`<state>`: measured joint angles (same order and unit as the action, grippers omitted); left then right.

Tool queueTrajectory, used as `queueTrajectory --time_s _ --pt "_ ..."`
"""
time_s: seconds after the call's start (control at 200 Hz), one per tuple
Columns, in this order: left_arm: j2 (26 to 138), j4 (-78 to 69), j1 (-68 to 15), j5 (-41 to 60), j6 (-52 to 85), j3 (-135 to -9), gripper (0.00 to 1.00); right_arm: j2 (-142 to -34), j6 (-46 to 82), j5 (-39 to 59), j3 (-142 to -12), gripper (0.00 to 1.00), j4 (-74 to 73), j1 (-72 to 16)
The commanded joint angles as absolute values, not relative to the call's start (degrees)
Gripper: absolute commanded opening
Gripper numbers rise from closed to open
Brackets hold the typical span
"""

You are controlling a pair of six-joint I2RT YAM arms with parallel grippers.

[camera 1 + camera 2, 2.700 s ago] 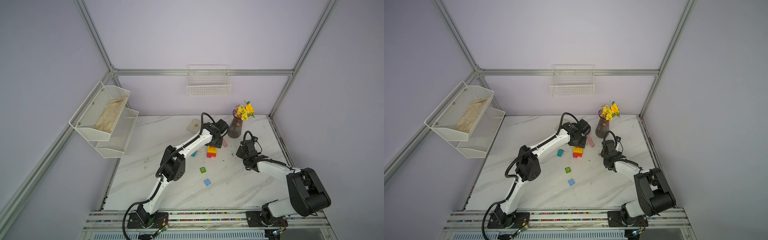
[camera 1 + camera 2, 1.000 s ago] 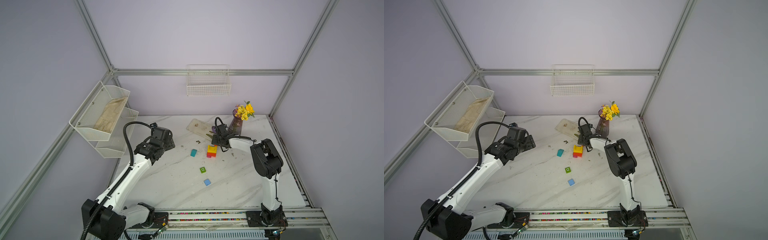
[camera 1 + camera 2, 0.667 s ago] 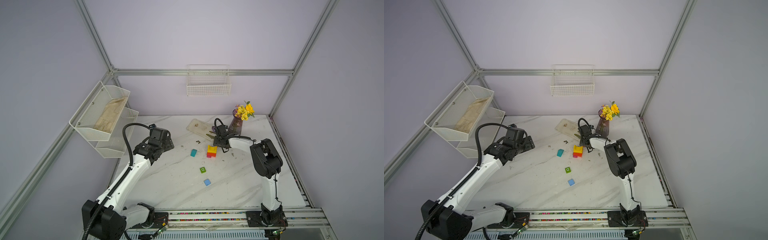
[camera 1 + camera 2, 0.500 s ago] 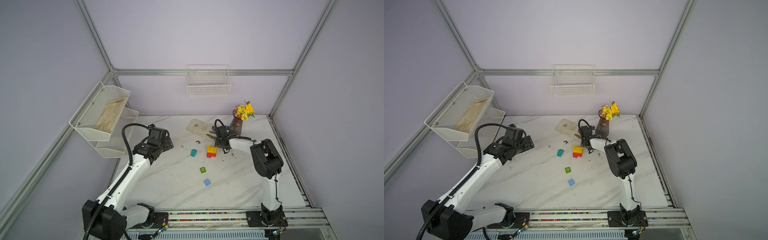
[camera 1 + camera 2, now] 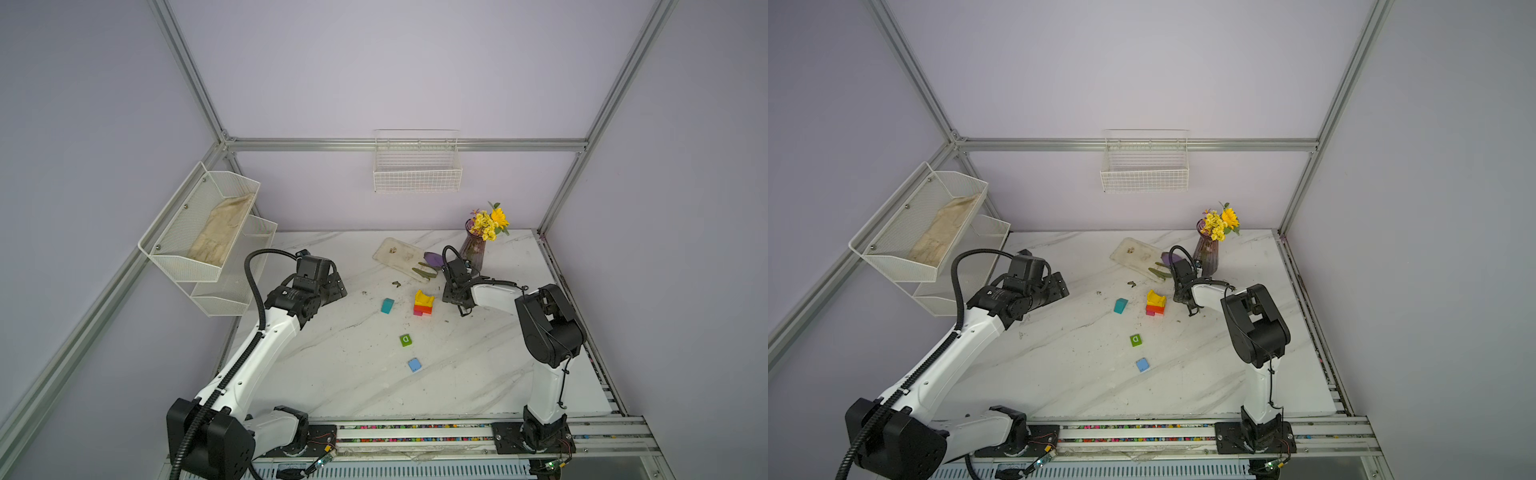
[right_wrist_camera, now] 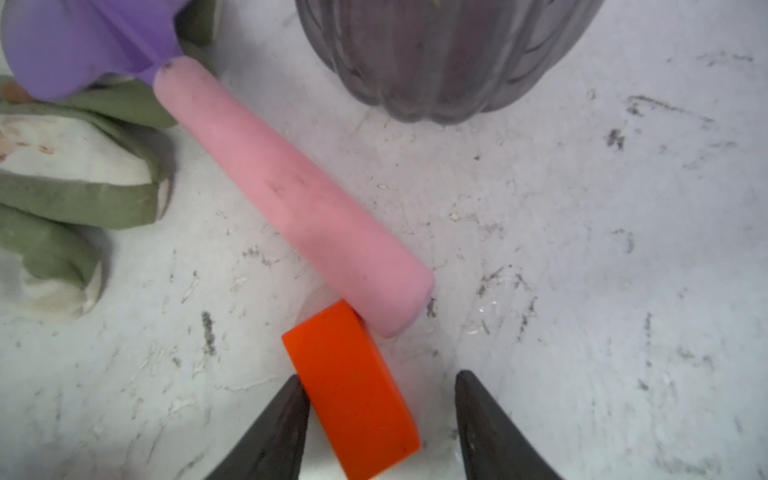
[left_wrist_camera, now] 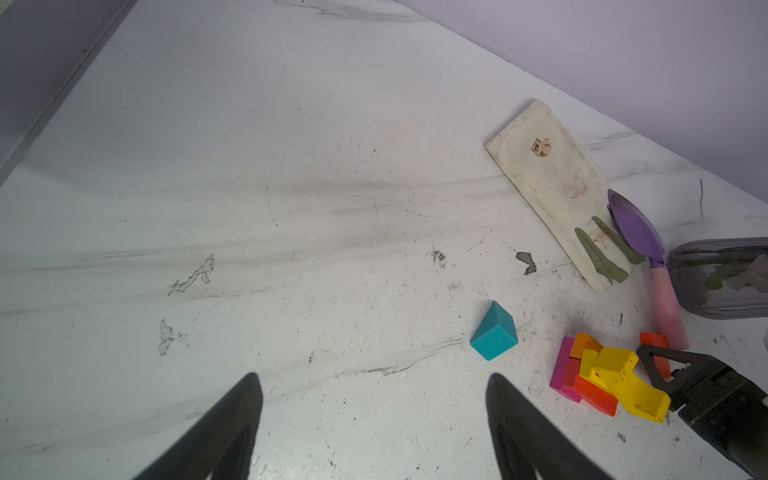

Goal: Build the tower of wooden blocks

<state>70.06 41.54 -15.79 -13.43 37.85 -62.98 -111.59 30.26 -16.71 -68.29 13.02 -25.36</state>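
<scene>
- Jaws of right gripper (image 6: 377, 375) spread, straddling orange block (image 6: 353, 390); one side touching, other clear.
- Jaws of left gripper (image 7: 371, 374) spread wide; teal block (image 7: 494, 336) beyond tips, apart.

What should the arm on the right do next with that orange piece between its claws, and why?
Probably close the right gripper fully on the orange block before lifting. The block lies between the fingers, but a gap shows on one side, and its far end touches the pink trowel handle.
</scene>
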Motion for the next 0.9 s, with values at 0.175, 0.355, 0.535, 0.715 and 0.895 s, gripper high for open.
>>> queueTrajectory --time_s 0.175,0.355,0.535,0.715,0.895 --pt "70.4 35.3 -15.3 -3.0 36.6 -58.4 0.82 -105.7 30.1 -14.9 -62.5 0.58 11.7 -24.2" --pt "74.9 28.6 -15.9 4.6 37.5 -57.3 0.79 -96.4 30.7 -13.9 -56.3 0.62 8.5 -26.1" --pt "81.5 25.1 -21.3 6.3 38.8 -61.2 0.76 -84.9 33.0 -15.0 -48.7 0.62 4.4 -31.9" --pt "88.8 24.8 -28.2 4.0 39.1 -68.2 0.75 -80.7 35.6 -15.8 -43.9 0.60 2.0 -38.5" --pt "95.2 24.8 -31.7 3.6 39.6 -74.7 0.74 -84.1 35.6 -15.0 -45.6 0.55 1.3 -41.9"
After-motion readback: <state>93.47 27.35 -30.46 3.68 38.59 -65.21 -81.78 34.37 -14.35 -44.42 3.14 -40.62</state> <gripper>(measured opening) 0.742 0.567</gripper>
